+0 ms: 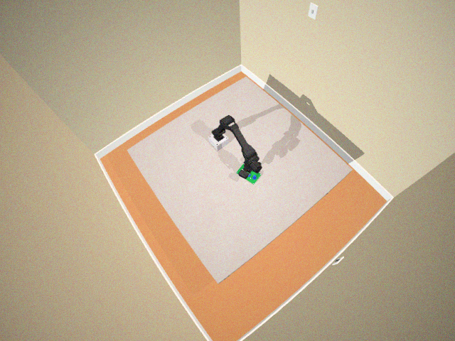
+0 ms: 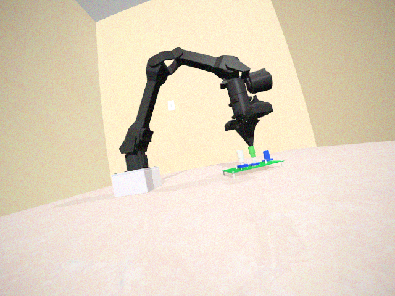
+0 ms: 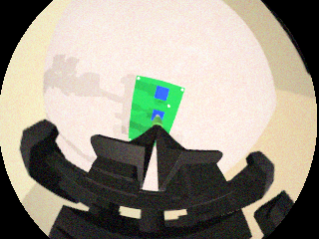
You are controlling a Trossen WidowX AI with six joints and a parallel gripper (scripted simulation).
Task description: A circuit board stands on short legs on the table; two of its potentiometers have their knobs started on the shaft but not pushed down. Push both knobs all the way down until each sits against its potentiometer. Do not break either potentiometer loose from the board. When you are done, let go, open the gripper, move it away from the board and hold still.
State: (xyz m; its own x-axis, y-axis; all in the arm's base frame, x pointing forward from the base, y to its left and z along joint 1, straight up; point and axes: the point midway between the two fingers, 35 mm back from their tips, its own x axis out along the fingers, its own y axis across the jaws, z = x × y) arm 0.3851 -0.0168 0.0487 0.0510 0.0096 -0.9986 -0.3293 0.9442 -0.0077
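Note:
The green circuit board (image 1: 253, 182) (image 2: 273, 163) (image 3: 144, 102) stands on short legs. My gripper (image 2: 250, 145) (image 3: 157, 127) is shut, its tips together at the top of the green knob (image 2: 252, 151) (image 3: 158, 120), with nothing between them. The green knob stands on the middle potentiometer, with white shaft showing between it and the blue potentiometer body (image 2: 254, 164) (image 3: 158, 115). The white knob (image 2: 240, 155) stands over the left potentiometer (image 2: 242, 166) in the exterior view; it is hidden in the wrist view. The blue knob (image 2: 266, 155) (image 3: 161, 93) stands low over its base on the right.
The arm's white base (image 1: 218, 142) (image 2: 130, 185) stands left of the board in the exterior view. The white and blue knobs stand close on either side of the fingertips. A small white post (image 3: 168, 106) rises from the board near the blue knob.

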